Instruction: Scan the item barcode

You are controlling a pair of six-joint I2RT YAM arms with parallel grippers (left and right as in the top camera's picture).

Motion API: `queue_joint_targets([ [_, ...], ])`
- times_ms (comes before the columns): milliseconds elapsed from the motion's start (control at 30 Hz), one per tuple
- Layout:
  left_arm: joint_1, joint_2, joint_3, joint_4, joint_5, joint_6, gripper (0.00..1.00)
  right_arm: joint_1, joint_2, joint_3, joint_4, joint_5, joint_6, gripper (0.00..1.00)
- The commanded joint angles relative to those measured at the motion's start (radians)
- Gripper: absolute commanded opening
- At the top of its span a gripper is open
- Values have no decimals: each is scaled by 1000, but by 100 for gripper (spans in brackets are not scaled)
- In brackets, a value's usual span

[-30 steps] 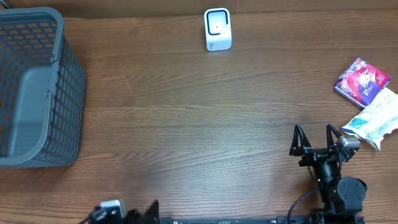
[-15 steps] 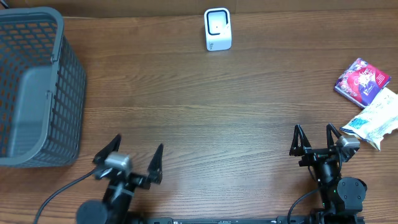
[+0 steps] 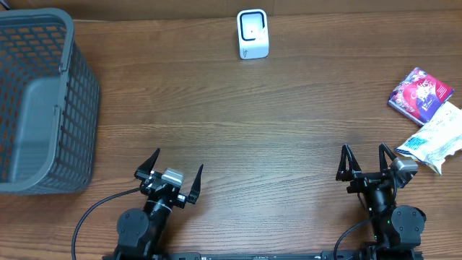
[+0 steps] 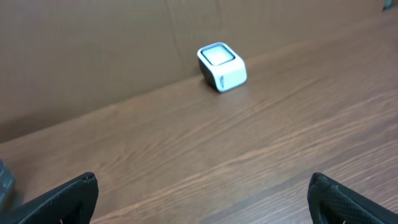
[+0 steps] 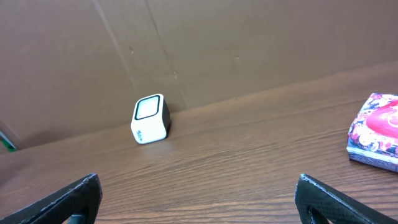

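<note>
The white barcode scanner (image 3: 253, 34) stands at the far middle of the table, also seen in the left wrist view (image 4: 222, 66) and the right wrist view (image 5: 151, 118). Two items lie at the right edge: a purple and pink box (image 3: 421, 93) (image 5: 376, 134) and a white and blue packet (image 3: 437, 139). My left gripper (image 3: 177, 160) (image 4: 202, 180) is open near the front edge, left of centre, holding nothing. My right gripper (image 3: 364, 150) (image 5: 198, 180) is open near the front right, left of the packet, holding nothing.
A large grey mesh basket (image 3: 43, 101) fills the left side of the table. A brown cardboard wall (image 5: 199, 50) runs along the back edge behind the scanner.
My left arm has come up from the bottom edge into view and shifted right, with its fingers wide throughout. The right arm and the items have not moved.
</note>
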Motion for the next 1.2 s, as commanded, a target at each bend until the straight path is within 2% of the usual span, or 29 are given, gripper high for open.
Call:
queue_joint_targets([
  [0, -5, -10, -27, 16, -51, 41, 100, -5, -10, -10, 4, 9, -4, 100],
  [100, 10, -10, -34, 30, -108, 50, 100, -5, -10, -10, 4, 9, -4, 100],
  [300, 49, -11, -35, 30, -117, 46, 100, -5, -10, -10, 4, 9, -4, 100],
  [533, 96, -11, -35, 29, -117, -18, 100, -5, -10, -10, 4, 9, -4, 100],
  [1167, 97, -10, -35, 34, -113, -18, 100, -5, -10, -10, 4, 9, -4, 100],
])
